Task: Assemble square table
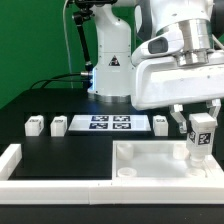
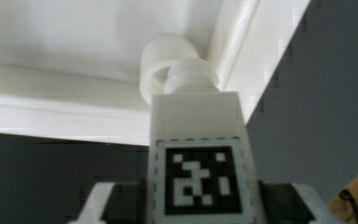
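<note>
My gripper (image 1: 201, 124) clamps one leg (image 1: 202, 140) upright at the single tabletop (image 1: 150, 165); I count three more legs (image 1: 33, 124) (image 1: 58, 124) (image 1: 162, 123) loose on the table (image 1: 70, 150).

The tabletop (image 1: 145, 160) was white plastic, smooth and a little shiny. The raised leg (image 1: 201, 133) was the same white plastic. Its black-and-white tag (image 2: 201, 180) looked flat and dull, like printed paper. The table (image 1: 60, 150) was black and matt, with no shine. The robot arm (image 1: 185, 35) had a hard white shell that looked glossy. The marker board (image 1: 104, 124) looked thin, white and matt.
</note>
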### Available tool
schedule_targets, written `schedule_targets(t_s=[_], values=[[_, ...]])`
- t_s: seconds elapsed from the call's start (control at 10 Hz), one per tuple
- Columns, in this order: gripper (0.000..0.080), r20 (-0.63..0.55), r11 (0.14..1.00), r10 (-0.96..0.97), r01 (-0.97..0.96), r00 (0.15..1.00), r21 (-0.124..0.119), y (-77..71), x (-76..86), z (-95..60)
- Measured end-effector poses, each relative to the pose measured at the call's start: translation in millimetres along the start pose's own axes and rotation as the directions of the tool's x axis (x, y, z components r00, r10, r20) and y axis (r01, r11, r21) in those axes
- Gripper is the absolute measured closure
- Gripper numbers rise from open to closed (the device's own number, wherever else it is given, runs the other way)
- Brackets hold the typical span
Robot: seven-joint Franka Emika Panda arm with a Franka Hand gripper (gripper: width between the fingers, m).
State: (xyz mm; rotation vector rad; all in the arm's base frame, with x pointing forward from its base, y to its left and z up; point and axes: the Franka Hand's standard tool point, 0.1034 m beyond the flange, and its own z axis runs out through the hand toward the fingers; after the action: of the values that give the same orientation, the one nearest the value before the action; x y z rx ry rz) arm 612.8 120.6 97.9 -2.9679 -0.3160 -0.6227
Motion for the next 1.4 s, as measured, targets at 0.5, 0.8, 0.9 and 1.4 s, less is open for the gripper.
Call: schedule_targets(t_s=[0.5, 0.8, 0.9, 1.4], values=[[0.0509, 0.001, 1.000, -0.014, 0.014, 1.000, -0.004, 7.0, -0.8, 0.8], [0.0509, 0.005, 1.000, -0.015, 0.015, 1.000, -0.003, 8.1, -1.5, 5.8], [0.0509, 0.002, 1.000, -0.013, 0.013, 1.000, -0.004, 9.4, -0.1, 7.5], [0.0509, 0.001, 1.000, -0.013, 0.013, 1.000, 0.002, 5.8, 2.5, 19.6]])
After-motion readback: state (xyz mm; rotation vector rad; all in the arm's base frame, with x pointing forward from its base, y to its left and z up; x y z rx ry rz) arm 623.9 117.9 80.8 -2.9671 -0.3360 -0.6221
